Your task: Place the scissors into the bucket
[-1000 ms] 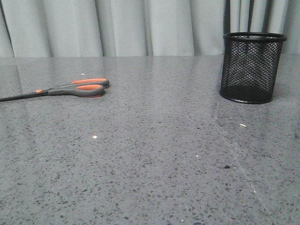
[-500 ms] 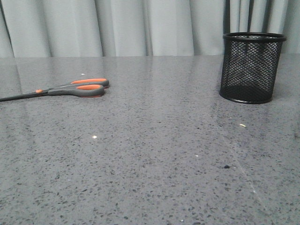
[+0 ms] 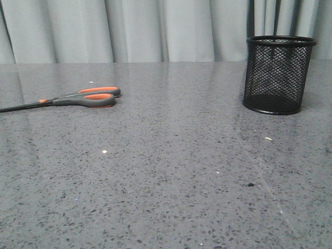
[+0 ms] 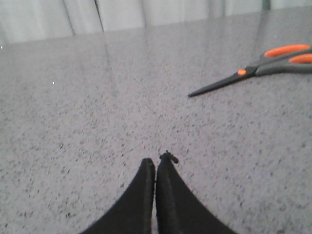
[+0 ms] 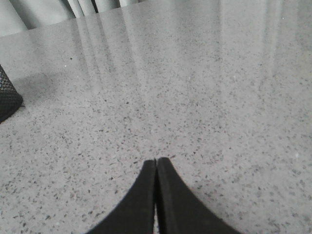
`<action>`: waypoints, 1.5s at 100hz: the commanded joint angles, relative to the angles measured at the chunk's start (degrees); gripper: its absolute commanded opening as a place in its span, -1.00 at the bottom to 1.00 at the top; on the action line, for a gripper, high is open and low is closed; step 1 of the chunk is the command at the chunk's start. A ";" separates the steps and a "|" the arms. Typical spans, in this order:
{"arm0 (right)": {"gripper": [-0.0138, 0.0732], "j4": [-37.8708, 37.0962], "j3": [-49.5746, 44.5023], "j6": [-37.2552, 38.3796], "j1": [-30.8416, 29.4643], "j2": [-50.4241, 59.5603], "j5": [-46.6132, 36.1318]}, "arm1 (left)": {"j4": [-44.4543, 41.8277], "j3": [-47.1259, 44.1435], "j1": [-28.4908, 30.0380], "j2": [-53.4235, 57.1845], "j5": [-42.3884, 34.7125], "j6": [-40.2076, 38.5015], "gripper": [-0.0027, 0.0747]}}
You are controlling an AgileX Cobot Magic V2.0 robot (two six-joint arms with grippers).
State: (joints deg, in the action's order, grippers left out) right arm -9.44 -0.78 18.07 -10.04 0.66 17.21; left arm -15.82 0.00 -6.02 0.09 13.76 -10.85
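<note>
On a speckled grey stone-look tabletop (image 3: 171, 171), long scissors with dark grey handles lined in orange (image 3: 83, 97) lie flat and closed, well to the left of a small black wire-mesh cylindrical bucket (image 3: 278, 74), which stands upright near the table's far edge. The scissors' handles point toward the bucket and their slim dark blades point away from it, running out of the front view. Neither arm appears in the front view; only the wrist views show them. The left wrist view shows the left gripper (image 4: 156, 163) with its two black fingers pressed together, holding nothing, hovering over bare table on the blade-tip side of the scissors (image 4: 258, 69), apart from them. The right wrist view shows the right gripper (image 5: 156, 161) likewise closed and empty above the table, with a sliver of the bucket's mesh base (image 5: 7, 100) at the frame edge. Behind the bucket hangs a pale grey pleated curtain (image 3: 155, 28).
</note>
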 commanded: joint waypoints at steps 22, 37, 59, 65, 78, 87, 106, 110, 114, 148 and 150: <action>-0.81 5.41 -0.35 0.06 -0.32 0.77 -20.70 | 16.65 -2.25 0.08 1.60 -27.43 -1.50 -0.98; -0.81 7.08 -0.25 0.06 -0.32 0.77 -23.27 | 30.35 -2.12 0.08 1.60 -32.68 -2.75 -0.98; -0.81 9.44 -0.04 0.06 -0.32 0.77 -28.14 | 36.00 -2.01 0.08 1.60 -38.97 -3.34 -0.98; -0.81 9.44 0.37 0.06 -0.32 0.77 -27.89 | 36.42 -2.02 0.08 1.60 -39.51 -3.34 -0.98; -0.81 9.44 3.95 0.06 -0.32 0.67 -26.35 | 38.10 -0.86 -0.04 1.60 -36.05 -3.34 -0.98; -0.81 6.95 9.13 0.06 -0.32 -0.33 -20.15 | 36.40 4.34 -0.15 0.40 -21.23 -2.84 -0.98; -0.81 -2.65 23.00 0.06 3.18 -11.07 -8.25 | 19.87 18.15 -0.15 -10.09 -2.58 2.88 -0.97; -0.81 -3.24 25.32 0.06 4.35 -13.75 -5.59 | 18.99 21.10 -0.42 -13.26 -1.30 5.33 -0.94; -0.81 -3.38 28.00 0.06 5.91 -17.11 -3.30 | 18.98 23.49 -1.09 -16.70 0.12 8.50 -0.87; -0.02 -3.13 43.79 -4.79 24.87 -37.24 10.92 | 18.98 43.52 -10.95 -45.01 13.28 20.38 -0.05; 0.08 -2.88 44.14 -4.79 25.60 -37.73 11.18 | 18.98 44.64 -11.57 -46.37 13.68 21.11 -0.06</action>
State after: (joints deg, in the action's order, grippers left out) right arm -11.73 39.34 14.13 12.19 -34.01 29.87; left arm 3.16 38.56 -15.20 -40.81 28.13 7.02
